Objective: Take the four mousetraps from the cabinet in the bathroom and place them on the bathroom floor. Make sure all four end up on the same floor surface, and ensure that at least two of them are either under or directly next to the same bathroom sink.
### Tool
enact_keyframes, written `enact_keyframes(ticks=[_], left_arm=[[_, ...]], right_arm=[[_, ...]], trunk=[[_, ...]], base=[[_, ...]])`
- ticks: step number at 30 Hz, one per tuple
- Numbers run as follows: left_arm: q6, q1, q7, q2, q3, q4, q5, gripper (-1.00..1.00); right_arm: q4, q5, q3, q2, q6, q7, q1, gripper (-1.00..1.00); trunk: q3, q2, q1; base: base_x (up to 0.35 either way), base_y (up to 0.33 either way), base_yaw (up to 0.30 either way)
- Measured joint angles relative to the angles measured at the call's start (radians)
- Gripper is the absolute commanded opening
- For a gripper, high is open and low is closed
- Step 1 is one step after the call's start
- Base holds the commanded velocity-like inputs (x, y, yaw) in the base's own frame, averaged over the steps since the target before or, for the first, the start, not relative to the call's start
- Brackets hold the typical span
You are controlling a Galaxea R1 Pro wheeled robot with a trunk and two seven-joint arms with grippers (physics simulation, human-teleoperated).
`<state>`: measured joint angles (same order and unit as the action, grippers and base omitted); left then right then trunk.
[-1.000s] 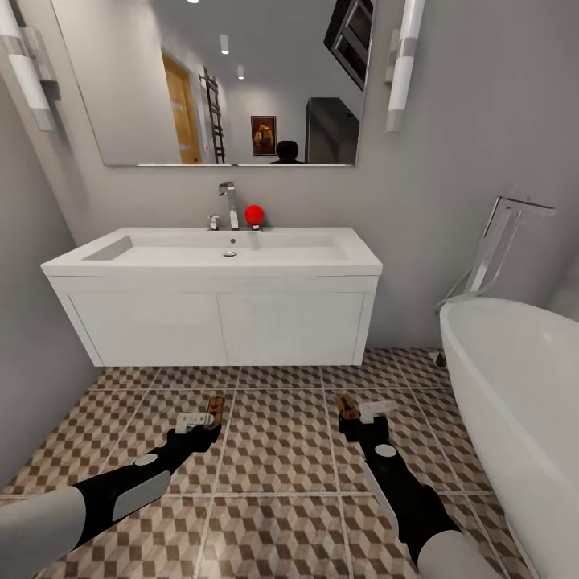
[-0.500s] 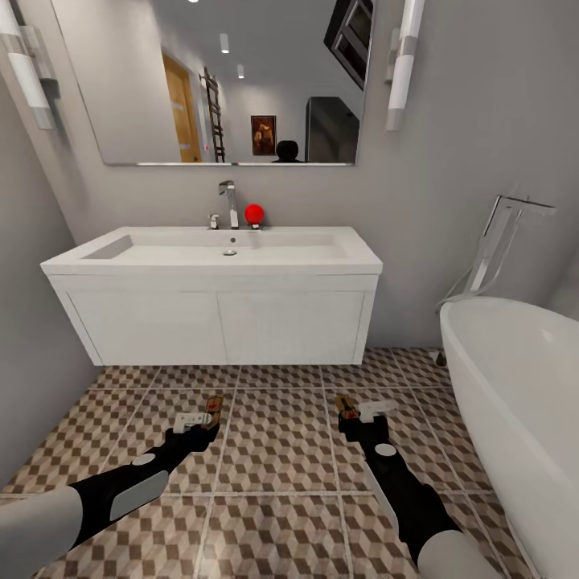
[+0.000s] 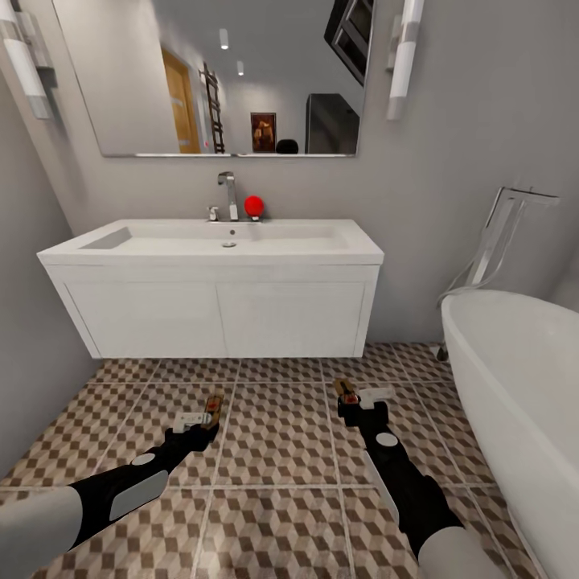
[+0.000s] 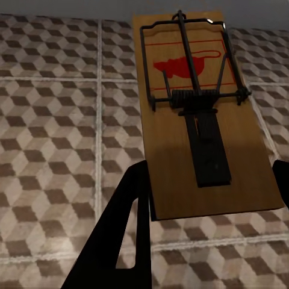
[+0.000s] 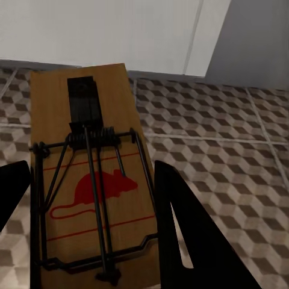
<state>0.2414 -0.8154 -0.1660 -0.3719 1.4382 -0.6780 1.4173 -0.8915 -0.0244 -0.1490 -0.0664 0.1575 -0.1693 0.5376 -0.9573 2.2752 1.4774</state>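
Each gripper holds a brown wooden mousetrap above the cube-patterned bathroom floor (image 3: 277, 438), in front of the white sink (image 3: 213, 241). My left gripper (image 3: 206, 421) is shut on one mousetrap (image 3: 214, 405), which sticks out forward. In the left wrist view this mousetrap (image 4: 180, 78) shows its wire and red mouse mark, with the gripper (image 4: 211, 174) clamping its near end. My right gripper (image 3: 352, 404) is shut on a second mousetrap (image 3: 345, 391). The right wrist view has that trap (image 5: 90, 198) lying between dark fingers (image 5: 183, 229). The orange-brown cabinet is out of view.
A white wall-hung vanity (image 3: 217, 318) carries the sink, with a gap above the tiles beneath it. A white bathtub (image 3: 515, 378) fills the right side. A grey wall (image 3: 32, 338) closes the left. A red ball (image 3: 254, 204) sits by the faucet.
The whole picture has shifted slightly, so the camera moved. Both grippers still hold their mousetraps over the tiles much as before.
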Motion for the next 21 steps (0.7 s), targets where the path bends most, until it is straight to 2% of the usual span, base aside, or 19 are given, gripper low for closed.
enact_keyframes(ticks=[21], left_arm=[[0.000,0.000,0.000,0.000,0.000,-0.011,0.000,-1.00]], right_arm=[[-0.002,0.000,0.000,-0.001,-0.001,0.000,0.000,-1.00]], trunk=[[-0.098,0.147,0.081]], base=[[0.000,0.000,0.000]])
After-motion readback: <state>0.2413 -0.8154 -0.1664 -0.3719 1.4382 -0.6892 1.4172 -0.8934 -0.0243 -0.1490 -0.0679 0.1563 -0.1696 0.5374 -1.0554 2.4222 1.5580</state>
